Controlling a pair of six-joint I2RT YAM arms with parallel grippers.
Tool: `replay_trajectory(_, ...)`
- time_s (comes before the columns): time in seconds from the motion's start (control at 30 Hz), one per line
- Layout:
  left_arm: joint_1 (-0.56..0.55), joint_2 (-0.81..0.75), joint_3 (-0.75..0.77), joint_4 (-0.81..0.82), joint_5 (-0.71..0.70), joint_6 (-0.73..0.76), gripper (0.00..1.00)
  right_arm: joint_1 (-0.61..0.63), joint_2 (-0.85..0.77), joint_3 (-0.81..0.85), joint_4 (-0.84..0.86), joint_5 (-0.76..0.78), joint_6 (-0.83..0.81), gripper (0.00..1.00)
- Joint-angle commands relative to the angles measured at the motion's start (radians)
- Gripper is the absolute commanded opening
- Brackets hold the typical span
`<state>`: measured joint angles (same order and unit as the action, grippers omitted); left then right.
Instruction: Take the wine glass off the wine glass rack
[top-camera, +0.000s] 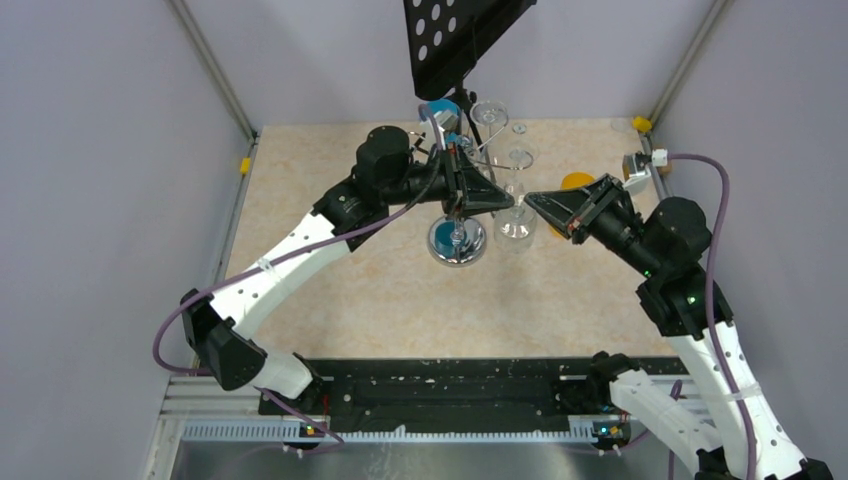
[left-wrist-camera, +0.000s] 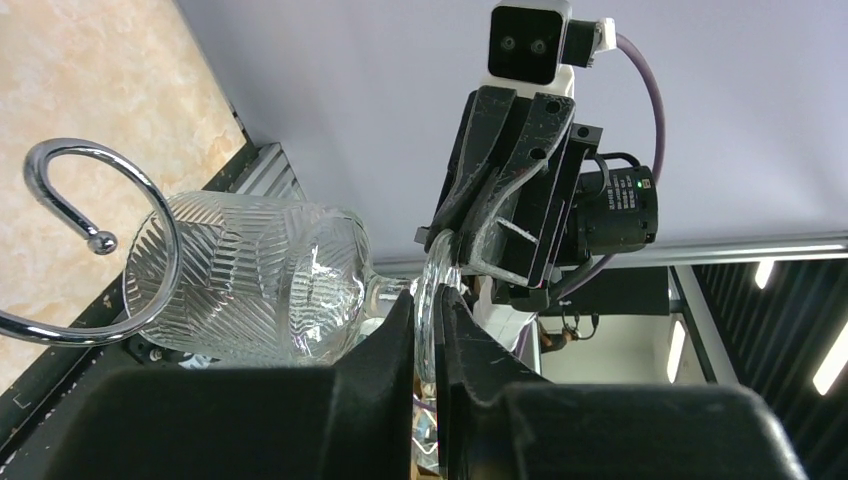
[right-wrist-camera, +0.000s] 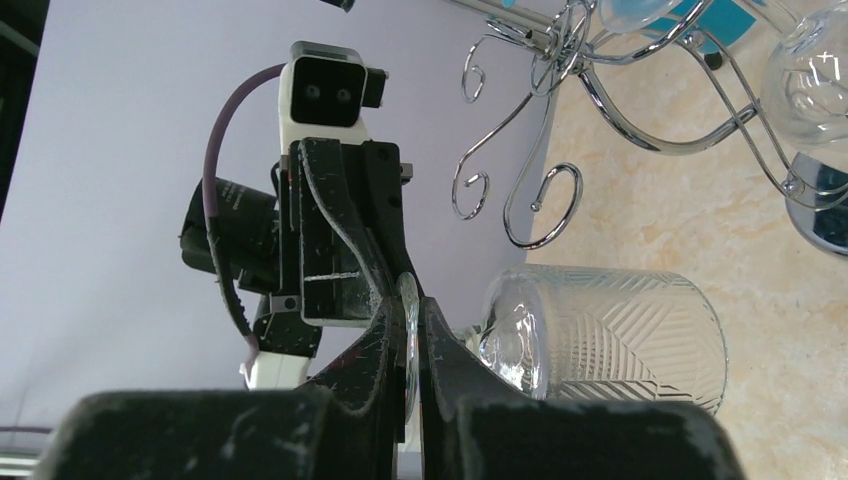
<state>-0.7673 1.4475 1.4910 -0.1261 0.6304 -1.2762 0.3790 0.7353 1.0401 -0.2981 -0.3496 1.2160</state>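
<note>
The left jaws and right jaws both clenched the foot of the wine glass (right-wrist-camera: 600, 335), hanging upside down just right of the rack (top-camera: 440, 250), where opposed pulls could have snapped its stem or knocked it into the rack.

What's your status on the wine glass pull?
Grippers: left gripper and right gripper both shut on wine glass foot, opposite sides. Bowl beside wine glass rack. In the way: chrome curl near bowl rim, contact unclear.
</note>
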Motion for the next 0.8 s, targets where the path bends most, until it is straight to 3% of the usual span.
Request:
replay_trajectory(0.0, -0.018, 0.003, 0.058, 0.096, 0.117, -0.010, 0.09, 0.011, 0.009, -0.002, 0.104, 0.012, 0.000, 0.00)
replay_trajectory(0.07, -0.018, 0.002, 0.059, 0.098, 0.127, -0.004, 0.00, 0.011, 0.014, 0.000, 0.103, 0.014, -0.001, 0.00)
replay_trajectory(0.17, -0.017, -0.006, 0.056, 0.118, 0.139, -0.005, 0.00, 0.011, 0.013, 0.001, 0.095, 0.022, -0.009, 0.08)
replay_trajectory(0.3, -0.010, -0.031, 0.051, 0.203, 0.110, -0.035, 0.00, 0.011, -0.016, -0.008, 0.085, 0.069, -0.038, 0.51)
replay_trajectory(0.4, 0.005, -0.054, 0.050, 0.237, 0.074, -0.056, 0.00, 0.011, -0.076, -0.039, 0.100, 0.153, -0.049, 0.69)
replay_trajectory(0.6, 0.034, -0.099, 0.033, 0.277, -0.005, -0.119, 0.00, 0.010, -0.185, -0.088, 0.077, 0.303, -0.050, 0.72)
replay_trajectory(0.77, 0.056, -0.130, -0.004, 0.366, -0.075, -0.248, 0.00, 0.011, -0.235, -0.155, 0.155, 0.288, -0.017, 0.78)
